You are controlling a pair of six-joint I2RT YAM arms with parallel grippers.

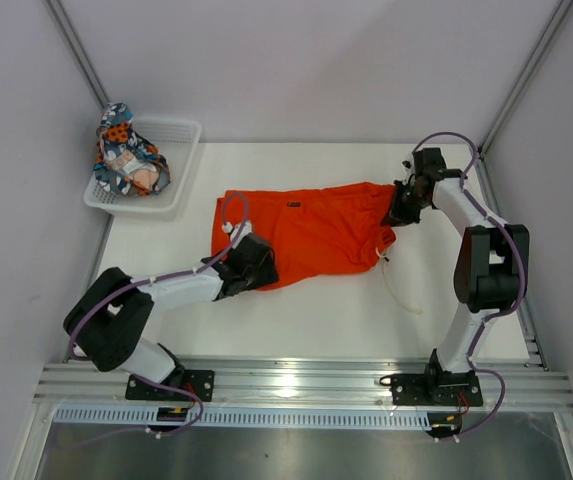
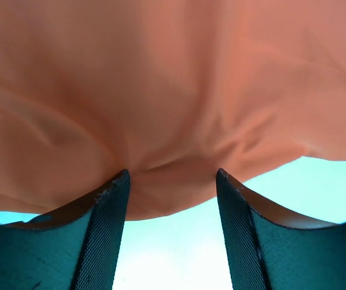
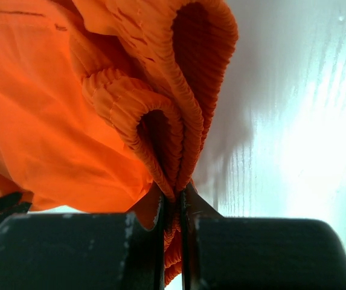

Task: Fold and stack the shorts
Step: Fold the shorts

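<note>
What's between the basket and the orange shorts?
Nothing but a narrow strip of bare table. It separates the basket from the near end of the orange shorts. This shows in the top view only.

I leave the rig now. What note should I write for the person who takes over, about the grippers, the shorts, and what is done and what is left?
Left gripper: open at the left end of the orange shorts, fabric edge between its fingers, not pinched.
Right gripper: shut on the waistband at the right end.
Orange shorts: on the table, folded in half lengthwise.
Printed shorts: bunched in the basket.
Done: orange shorts folded in half, nothing stacked.
Left: finish folding the orange pair, fold the printed pair, then stack them.
</note>
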